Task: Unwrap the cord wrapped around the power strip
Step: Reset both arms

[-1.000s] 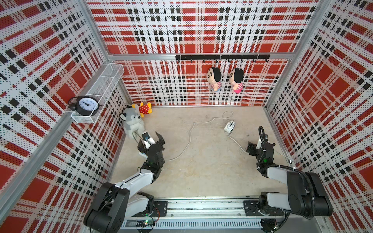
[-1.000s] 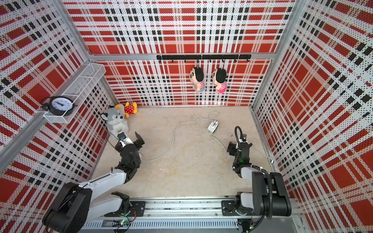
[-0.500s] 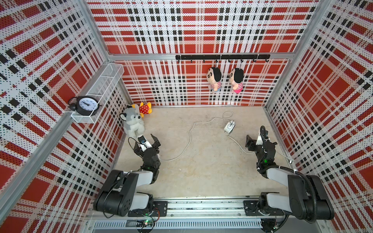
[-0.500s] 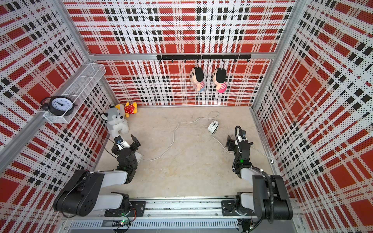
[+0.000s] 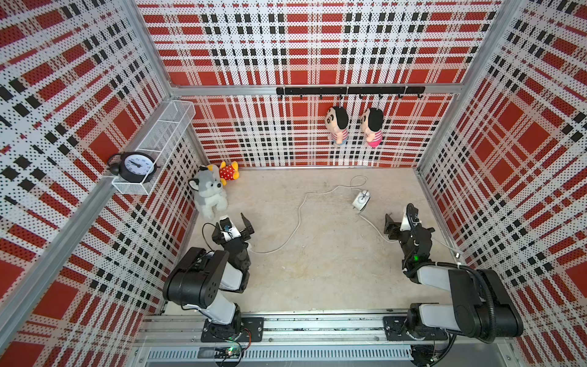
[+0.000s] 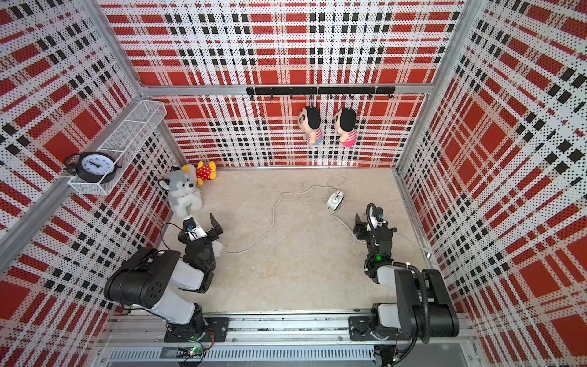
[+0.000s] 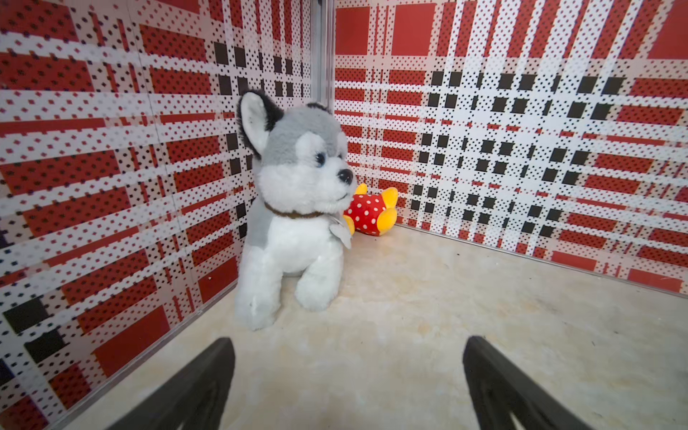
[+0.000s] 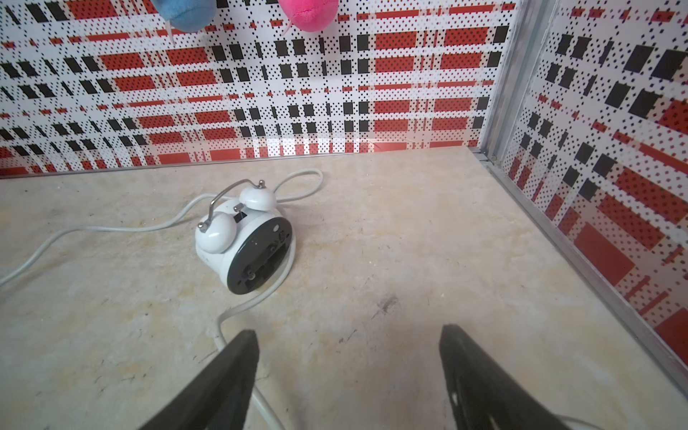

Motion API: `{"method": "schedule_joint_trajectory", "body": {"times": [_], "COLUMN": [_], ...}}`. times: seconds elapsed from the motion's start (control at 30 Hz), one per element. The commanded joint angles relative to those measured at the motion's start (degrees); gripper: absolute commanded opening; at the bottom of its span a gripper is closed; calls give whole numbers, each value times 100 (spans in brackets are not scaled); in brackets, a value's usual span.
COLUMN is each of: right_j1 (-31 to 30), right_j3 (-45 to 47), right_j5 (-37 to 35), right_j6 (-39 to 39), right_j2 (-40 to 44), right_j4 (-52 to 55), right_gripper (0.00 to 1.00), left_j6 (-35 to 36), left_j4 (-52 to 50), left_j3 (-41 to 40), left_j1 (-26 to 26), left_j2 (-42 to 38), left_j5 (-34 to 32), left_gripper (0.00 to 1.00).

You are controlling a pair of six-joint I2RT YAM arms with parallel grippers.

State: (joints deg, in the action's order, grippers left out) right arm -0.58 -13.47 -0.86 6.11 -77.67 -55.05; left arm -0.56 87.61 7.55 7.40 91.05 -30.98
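Cord (image 5: 298, 219) is laid out loose across the beige tabletop (image 5: 317, 279), which fills the space between the plaid walls. One end is met at a small white piece by the left arm's wrist. That piece is all that is shown of the power strip (image 6: 218, 247), the rest being hidden under the arm. From there the cord is led toward the back wall and round in a loop. It is then brought close beside the alarm clock and on to the right wall.

A grey husky plush (image 7: 294, 208) is seated in the back left corner. It is faced by the left end effector (image 7: 348, 339), whose jaws are spread wide with nothing between them. The right end effector (image 8: 347, 330) is likewise held spread. The cord is seen passing beneath one finger (image 8: 223, 372) on the tabletop, not pinched. The white alarm clock (image 8: 245, 245) is stood upright. The plug (image 5: 457, 254) is found beside the right wall.
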Motion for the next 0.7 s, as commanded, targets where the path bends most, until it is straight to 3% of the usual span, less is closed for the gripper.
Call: {"method": "schedule_joint_trajectory", "body": {"times": [0.0, 0.13, 0.2, 0.27, 0.47, 0.67], "right_j1": [105, 67, 67, 66, 3, -4], "right_j3": [50, 189, 177, 174, 153, 147], "right_j5": [104, 400, 196, 242, -97, -236], "right_j6": [-170, -330, -295, -290, -271, -223], "right_j2": [-393, -1357, -1091, -1327, -1205, -1271], "right_j4": [-1039, -2347, -1799, -2242, -1933, -2096], "right_gripper": [83, 85, 86, 87, 89, 93], "left_j6": [45, 37, 55, 23, -1, -175], "left_j4": [217, 251, 188, -64, -139, -643], "left_j3": [53, 54, 94, 217, 257, 451], "left_j1": [-58, -72, -72, -91, -127, -389], "left_j2": [22, 37, 36, 35, 36, -18], "left_j5": [138, 154, 163, 190, 252, 826], "left_gripper": [98, 98, 98, 98, 98, 98]}}
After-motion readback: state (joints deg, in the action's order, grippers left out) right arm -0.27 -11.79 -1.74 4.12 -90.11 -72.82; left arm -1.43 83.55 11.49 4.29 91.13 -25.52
